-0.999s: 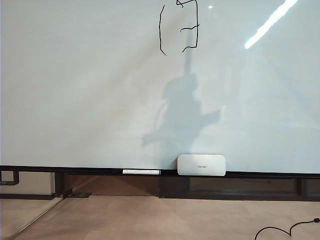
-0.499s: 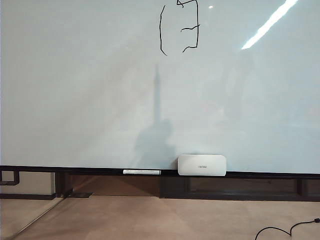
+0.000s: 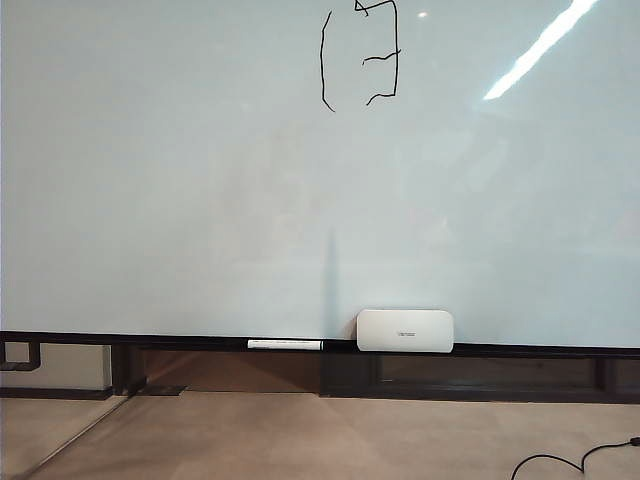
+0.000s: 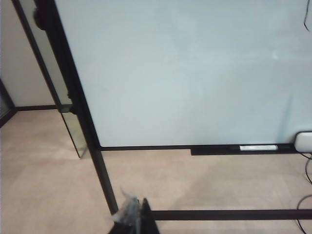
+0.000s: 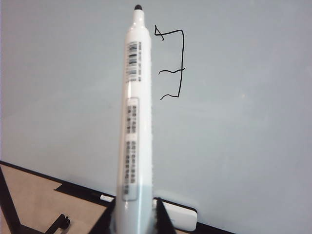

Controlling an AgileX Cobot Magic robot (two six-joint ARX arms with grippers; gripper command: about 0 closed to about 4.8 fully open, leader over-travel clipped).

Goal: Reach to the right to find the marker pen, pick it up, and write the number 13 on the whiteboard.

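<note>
Glossy, pale bluish-white, the whiteboard (image 3: 200, 200) filled almost the whole exterior view, with a bright streak of ceiling light reflected near its upper right. High on it, close to the top edge, stood the number 13 (image 3: 360, 55) in thin, wobbly black strokes: a tall vertical line on the left and a boxy, angular 3 just beside it on the right. Along the board's foot ran a dark lower rail (image 3: 150, 342), and on that rail lay a slim white spare pen (image 3: 285, 344), with a small white rounded box (image 3: 405, 330) standing just to its right. Neither arm showed in the exterior view; only a faint narrow shadow fell on the board above the rail. A black cable (image 3: 570, 462) curled over the beige floor at the lower right. In the right wrist view the right gripper (image 5: 132, 217) was closed round the lower barrel of the marker pen (image 5: 134, 117), its two dark fingers (image 5: 163, 214) pressed against either side of the white body. The pen pointed away from the camera towards the board, its black tip uncapped and apart from the surface, with the drawn 3 seen just beside its upper part. In the left wrist view only a dark sliver of the left gripper (image 4: 134, 222) showed at the picture's edge, over the floor near the board's black stand, well apart from the writing; whether its jaws were parted could not be told.
</note>
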